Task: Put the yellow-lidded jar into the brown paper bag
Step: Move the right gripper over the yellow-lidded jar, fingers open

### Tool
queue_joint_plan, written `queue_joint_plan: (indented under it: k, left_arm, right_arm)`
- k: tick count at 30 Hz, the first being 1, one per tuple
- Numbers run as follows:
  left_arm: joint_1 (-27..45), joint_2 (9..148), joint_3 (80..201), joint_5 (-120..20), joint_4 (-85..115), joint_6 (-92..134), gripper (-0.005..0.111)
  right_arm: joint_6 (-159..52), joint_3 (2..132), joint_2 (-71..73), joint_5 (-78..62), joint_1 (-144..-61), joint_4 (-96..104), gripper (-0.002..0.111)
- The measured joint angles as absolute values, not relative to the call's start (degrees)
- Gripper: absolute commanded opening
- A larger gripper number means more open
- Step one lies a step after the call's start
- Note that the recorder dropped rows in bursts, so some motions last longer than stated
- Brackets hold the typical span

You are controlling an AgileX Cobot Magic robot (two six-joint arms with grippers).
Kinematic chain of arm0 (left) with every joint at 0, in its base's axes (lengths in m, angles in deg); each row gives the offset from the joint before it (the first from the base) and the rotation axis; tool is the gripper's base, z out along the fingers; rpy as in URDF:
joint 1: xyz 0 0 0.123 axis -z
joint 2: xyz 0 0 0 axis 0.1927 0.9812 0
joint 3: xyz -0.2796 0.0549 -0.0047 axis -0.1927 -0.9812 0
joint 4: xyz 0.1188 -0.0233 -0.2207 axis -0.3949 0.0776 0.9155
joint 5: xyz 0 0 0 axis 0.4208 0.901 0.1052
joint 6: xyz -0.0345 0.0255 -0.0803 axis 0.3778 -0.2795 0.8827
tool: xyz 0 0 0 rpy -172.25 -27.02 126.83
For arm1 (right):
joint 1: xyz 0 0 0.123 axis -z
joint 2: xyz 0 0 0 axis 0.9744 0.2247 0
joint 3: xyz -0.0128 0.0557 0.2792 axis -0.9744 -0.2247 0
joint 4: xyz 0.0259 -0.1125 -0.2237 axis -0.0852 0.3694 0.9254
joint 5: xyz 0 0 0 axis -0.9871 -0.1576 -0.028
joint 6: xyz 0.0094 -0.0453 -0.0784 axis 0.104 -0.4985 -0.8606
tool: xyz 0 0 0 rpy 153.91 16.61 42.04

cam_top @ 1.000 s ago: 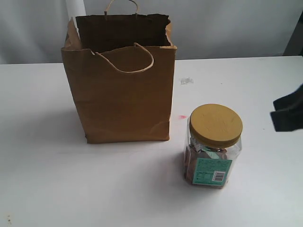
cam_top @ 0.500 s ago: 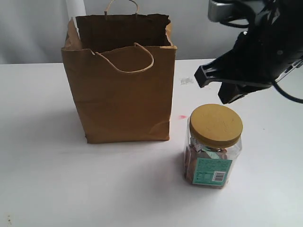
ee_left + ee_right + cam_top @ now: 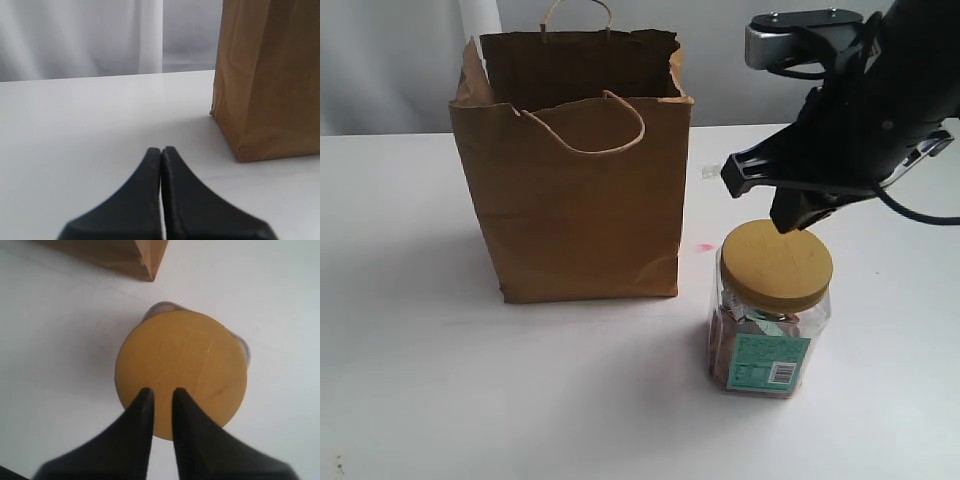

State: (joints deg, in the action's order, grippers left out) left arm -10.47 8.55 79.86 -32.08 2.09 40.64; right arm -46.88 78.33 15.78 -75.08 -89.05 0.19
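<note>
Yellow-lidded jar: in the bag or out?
Out. The clear plastic yellow-lidded jar stands upright on the white table, beside the brown paper bag.

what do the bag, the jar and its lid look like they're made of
The brown paper bag: kraft paper, matte, judging by the creases and ragged torn rim. The jar: probably clear plastic, glossy and faceted, contents showing through; glass can't be ruled out. The lid: matte mustard-yellow, finely ribbed edge, likely plastic, though painted metal is possible.

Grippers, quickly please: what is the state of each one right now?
Left gripper: closed, holding nothing.
Right gripper: slightly open, narrow gap between the fingers, over the lid of the yellow-lidded jar, holding nothing.
</note>
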Motion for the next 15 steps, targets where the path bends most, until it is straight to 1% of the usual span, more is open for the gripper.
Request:
queue_joint_plan:
  k: [2,6,7,8,15]
  left_arm:
    - [-10.47,8.55,79.86,-32.08,2.09,40.64,0.001]
    - [-10.47,8.55,79.86,-32.08,2.09,40.64,0.001]
    - [-10.47,8.55,79.86,-32.08,2.09,40.64,0.001]
    - [-10.47,8.55,79.86,-32.08,2.09,40.64,0.001]
    - [-10.47,8.55,79.86,-32.08,2.09,40.64,0.001]
  right_arm:
    - [-46.88,78.43,15.78,-75.08,-89.05,0.19,0.047]
    - [-46.67,78.43,15.78,-74.4,-89.05,0.19,0.092]
    - [-46.58,78.43,15.78,-74.29,-89.05,0.19,0.1]
    - [-46.3,78.43,15.78,-74.29,-89.05,0.19,0.105]
    - [-43.6,78.43,15.78,-73.69,-89.05,0.19,0.105]
